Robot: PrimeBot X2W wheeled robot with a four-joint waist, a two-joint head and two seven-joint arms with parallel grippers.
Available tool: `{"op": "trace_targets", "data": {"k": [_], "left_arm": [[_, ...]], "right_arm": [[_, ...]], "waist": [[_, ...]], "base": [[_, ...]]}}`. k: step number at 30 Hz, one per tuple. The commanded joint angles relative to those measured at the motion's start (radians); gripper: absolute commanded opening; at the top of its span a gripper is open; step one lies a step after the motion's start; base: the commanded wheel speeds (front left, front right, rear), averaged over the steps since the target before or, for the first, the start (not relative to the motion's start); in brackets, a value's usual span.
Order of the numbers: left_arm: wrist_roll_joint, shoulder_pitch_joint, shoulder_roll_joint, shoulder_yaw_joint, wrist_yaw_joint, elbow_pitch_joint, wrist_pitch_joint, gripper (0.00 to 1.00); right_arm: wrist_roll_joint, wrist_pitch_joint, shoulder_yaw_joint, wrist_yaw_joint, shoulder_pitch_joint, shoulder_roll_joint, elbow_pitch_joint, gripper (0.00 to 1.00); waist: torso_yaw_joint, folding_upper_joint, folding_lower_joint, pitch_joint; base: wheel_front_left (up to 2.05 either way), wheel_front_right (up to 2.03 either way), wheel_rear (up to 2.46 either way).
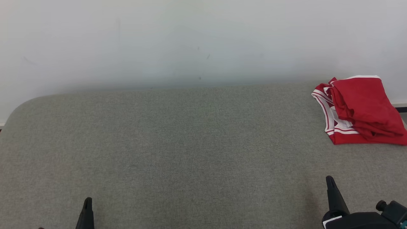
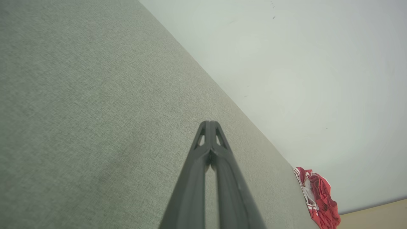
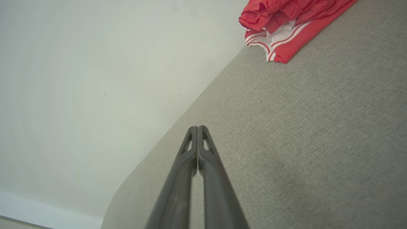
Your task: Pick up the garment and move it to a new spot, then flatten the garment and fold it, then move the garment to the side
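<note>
Presently: garment [image 1: 362, 111], folded, far right corner of bench [image 1: 190, 143] (apparently set aside); left gripper [image 1: 87, 201], right gripper [image 1: 329, 179] pinched closed, empty, near edge.

Grey cushion [image 1: 178, 149] open across middle; garment [image 1: 359, 111] bunched at far right edge by wall [image 1: 190, 38]

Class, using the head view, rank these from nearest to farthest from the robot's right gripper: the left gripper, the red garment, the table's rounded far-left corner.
1. The red garment: just ahead of the right gripper, at the far right of the table.
2. The left gripper: across the table, near left.
3. The rounded corner: far left, beyond the left gripper.
</note>
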Motion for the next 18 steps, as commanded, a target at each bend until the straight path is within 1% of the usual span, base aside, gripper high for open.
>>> {"op": "trace_targets", "data": {"k": [1, 17, 18], "left_arm": [[-0.046, -0.029, 0.006, 0.002, -0.005, -0.007, 0.01, 0.0], [-0.228, -0.061, 0.007, 0.003, -0.012, 0.002, 0.055, 0.0], [-0.252, -0.064, 0.007, 0.003, -0.012, 0.003, 0.061, 0.0]], "right_arm": [[0.038, 0.009, -0.01, -0.001, -0.023, 0.002, -0.012, 0.0], [0.201, 0.054, -0.035, -0.001, -0.042, 0.011, -0.011, 0.0], [0.22, 0.059, -0.039, -0.001, -0.044, 0.012, -0.011, 0.0]], "waist": [[0.0, -0.0001, -0.0001, 0.001], [0.001, -0.0001, -0.0001, 0.008], [0.001, -0.0001, -0.0001, 0.009]], "base": [[0.0, 0.0, 0.0], [0.0, 0.0, 0.0], [0.0, 0.0, 0.0]]}}
